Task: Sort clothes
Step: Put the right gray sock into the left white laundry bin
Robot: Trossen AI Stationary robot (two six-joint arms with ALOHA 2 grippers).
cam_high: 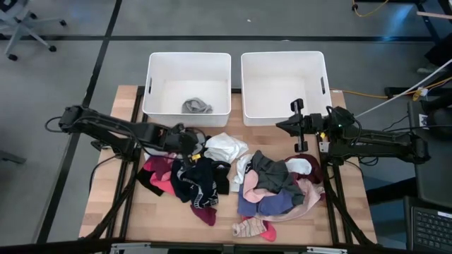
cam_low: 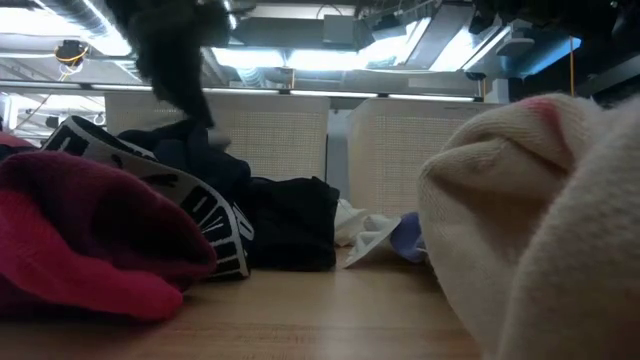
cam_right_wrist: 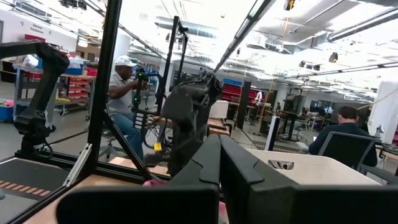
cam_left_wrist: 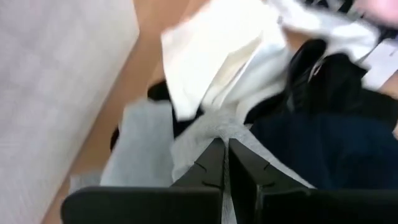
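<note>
A heap of clothes (cam_high: pixel 233 180) lies on the wooden table (cam_high: pixel 113 204): black and navy pieces (cam_high: pixel 201 180), pink and maroon ones (cam_high: pixel 159 173), a white one (cam_high: pixel 226 147), and grey, blue and cream ones (cam_high: pixel 275 187). One grey garment (cam_high: pixel 198 106) lies in the left white bin (cam_high: pixel 187 60). My left gripper (cam_high: pixel 189 144) is at the heap's far left edge, shut on a light grey cloth (cam_left_wrist: pixel 199 134). My right gripper (cam_high: pixel 296 125) is shut and empty, held above the table by the right bin's (cam_high: pixel 282 60) near wall. My left gripper pinches a bunched fold of the light grey cloth (cam_left_wrist: pixel 219 129) between its two fingers (cam_left_wrist: pixel 249 174). The cloth spreads out from the fingertips over the white and dark garments beneath. Whether it is lifted clear, I cannot tell.
The two white bins stand side by side at the table's far edge; the right one holds nothing. In the low view a maroon garment (cam_low: pixel 90 230) and a cream one (cam_low: pixel 540 220) fill the foreground. People sit in the room beyond the table (cam_right_wrist: pixel 124 93).
</note>
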